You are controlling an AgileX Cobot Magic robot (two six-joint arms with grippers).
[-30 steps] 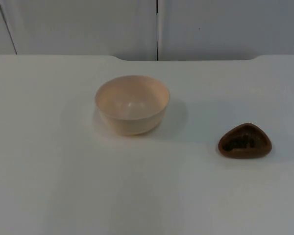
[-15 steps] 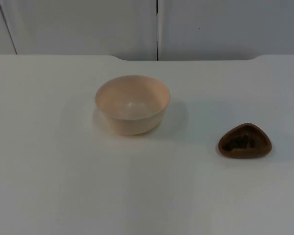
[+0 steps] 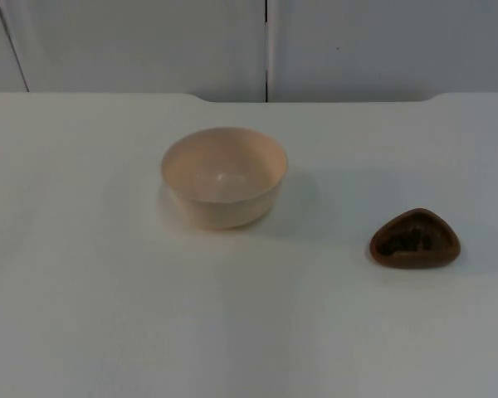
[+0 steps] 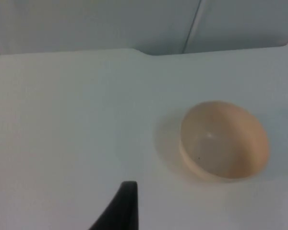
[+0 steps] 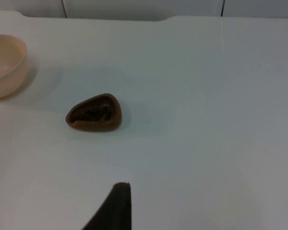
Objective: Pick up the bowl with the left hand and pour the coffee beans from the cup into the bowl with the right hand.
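Bowl (image 3: 224, 176) upright, empty | cup (image 3: 414, 239) holds beans | end effectors' state: cannot tell

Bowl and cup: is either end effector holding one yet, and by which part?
Nothing is held. The bowl and the cup of coffee beans both stand free on the table, with no end effector touching them.

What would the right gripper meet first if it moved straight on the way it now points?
Probably the bare white table. The brown cup of coffee beans lies off to one side of that line, the bowl farther off. Depth is unclear, so this is a guess.
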